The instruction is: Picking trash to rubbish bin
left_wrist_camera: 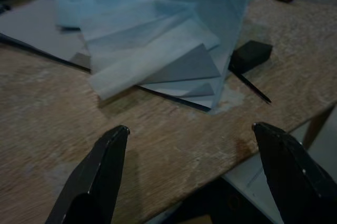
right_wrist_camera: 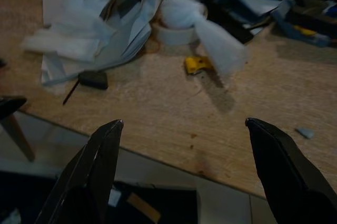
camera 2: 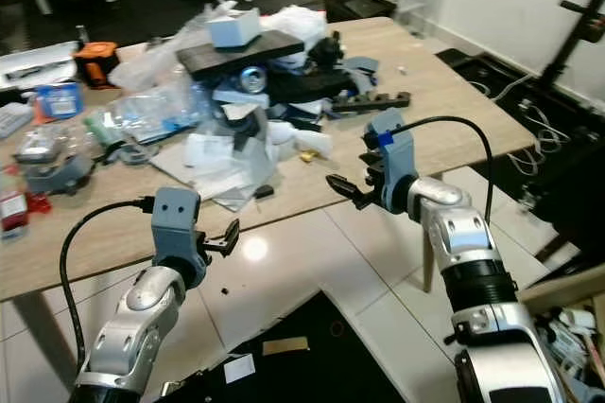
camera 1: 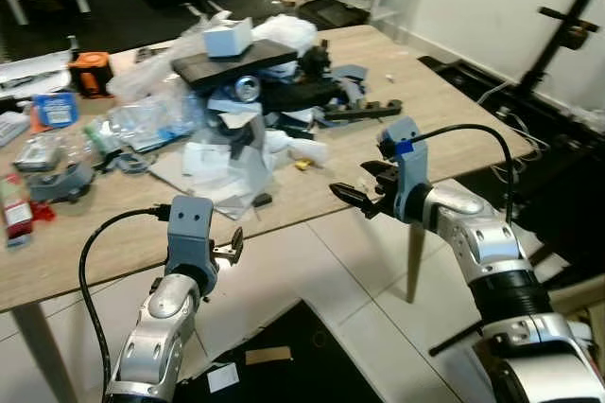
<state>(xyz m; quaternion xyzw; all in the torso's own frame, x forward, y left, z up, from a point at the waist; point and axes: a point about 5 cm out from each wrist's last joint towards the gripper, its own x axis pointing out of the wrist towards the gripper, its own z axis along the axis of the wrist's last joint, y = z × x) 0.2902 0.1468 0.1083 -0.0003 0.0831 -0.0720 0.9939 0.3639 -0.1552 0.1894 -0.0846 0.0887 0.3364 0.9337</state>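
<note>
While both grippers hover open, left gripper [camera 1: 230, 247] & right gripper [camera 1: 348, 197] near table [camera 1: 454, 119] edge

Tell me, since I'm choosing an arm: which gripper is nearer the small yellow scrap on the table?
Right. The right gripper hovers at the table edge just in front of the yellow scrap; the left gripper sits lower, off the edge, farther away.

Wooden table [camera 1: 454, 110], orange box [camera 1: 92, 72]
</note>
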